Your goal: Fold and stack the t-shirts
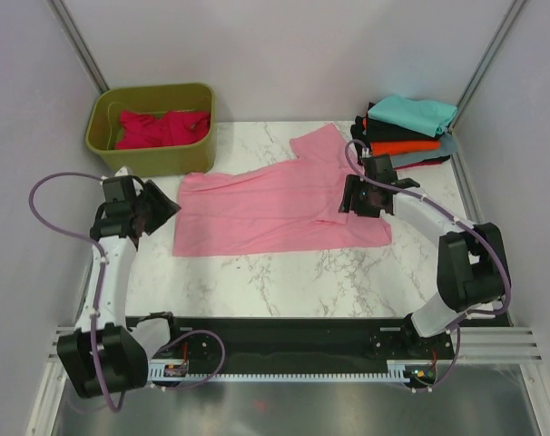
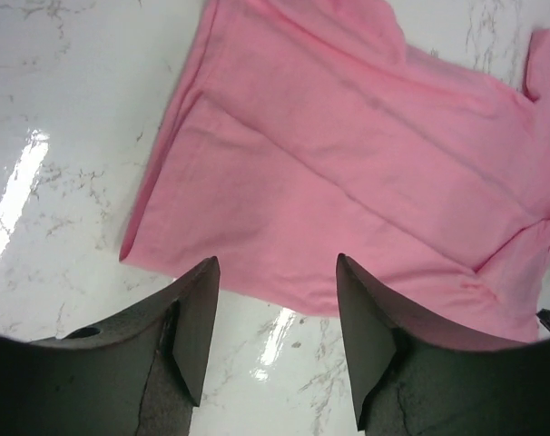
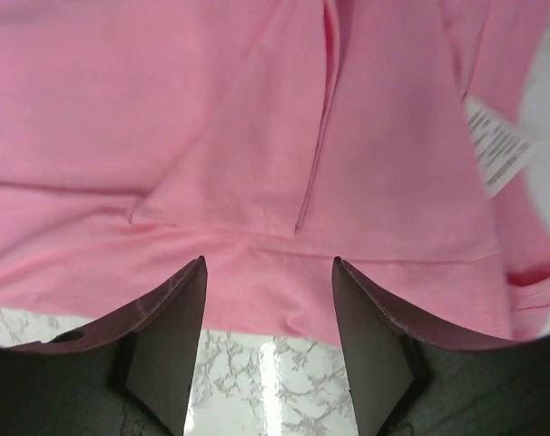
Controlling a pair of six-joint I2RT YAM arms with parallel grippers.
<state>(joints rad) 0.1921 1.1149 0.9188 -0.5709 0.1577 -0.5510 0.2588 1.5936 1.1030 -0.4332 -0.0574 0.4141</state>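
Note:
A light pink t-shirt [image 1: 266, 204] lies spread out on the marble table, one sleeve pointing to the back. It fills the left wrist view [image 2: 348, 173] and the right wrist view [image 3: 257, 136], where a white label [image 3: 497, 145] shows. My left gripper [image 1: 164, 211] is open and empty just off the shirt's left edge. My right gripper [image 1: 355, 202] is open and empty over the shirt's right edge. A crimson t-shirt [image 1: 162, 127] lies in the tub. Folded teal [image 1: 411, 113], black, orange [image 1: 402, 145] and grey-blue shirts are stacked at the back right.
An olive-green plastic tub [image 1: 152, 150] stands at the back left. Grey walls close in on the left, right and back. Bare marble [image 1: 284, 282] lies between the shirt and the black rail [image 1: 284, 341] at the near edge.

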